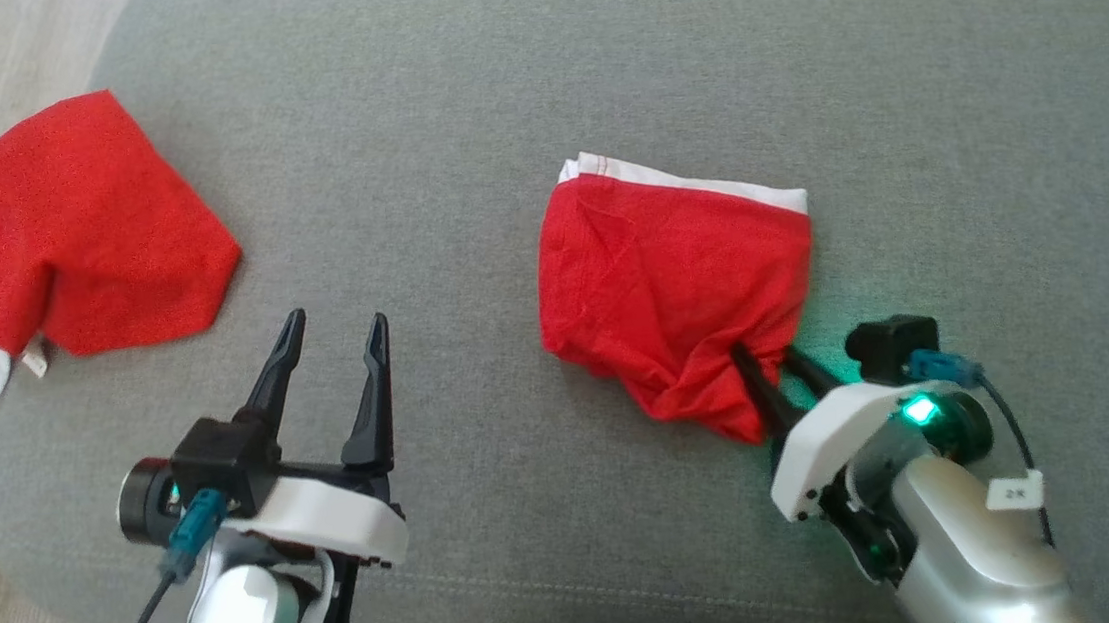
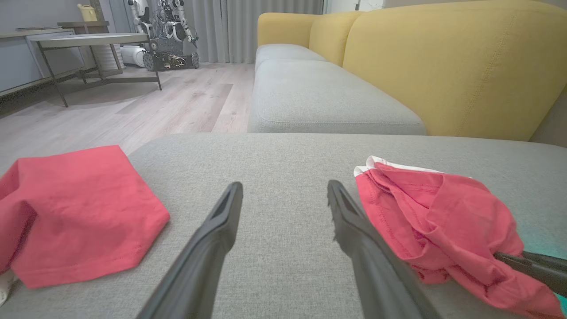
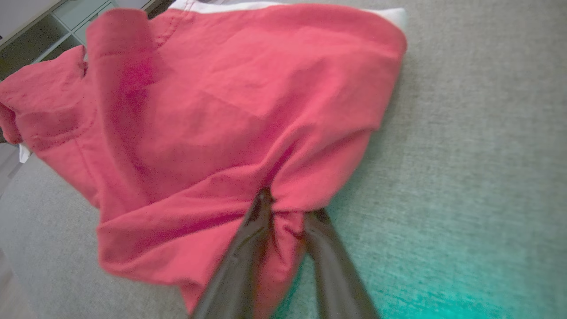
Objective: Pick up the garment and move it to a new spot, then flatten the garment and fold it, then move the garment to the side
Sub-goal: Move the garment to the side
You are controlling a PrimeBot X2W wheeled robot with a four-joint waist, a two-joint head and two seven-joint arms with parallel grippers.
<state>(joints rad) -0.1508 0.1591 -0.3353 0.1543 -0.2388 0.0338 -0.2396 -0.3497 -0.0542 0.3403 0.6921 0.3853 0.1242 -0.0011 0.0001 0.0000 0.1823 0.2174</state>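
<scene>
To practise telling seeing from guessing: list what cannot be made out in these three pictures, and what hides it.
1. Tips of the right gripper: buried in folds of the garment, head and right wrist views; grip cannot be confirmed.
2. The garment's full shape: crumpled on itself, and the right wrist view is blurred.
3. The second red garment: cut off by the left wrist view's left edge.

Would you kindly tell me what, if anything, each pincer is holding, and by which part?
The right pincer pinches the central red garment by a bunched fold at its near edge. The left pincer is open and empty.
</scene>
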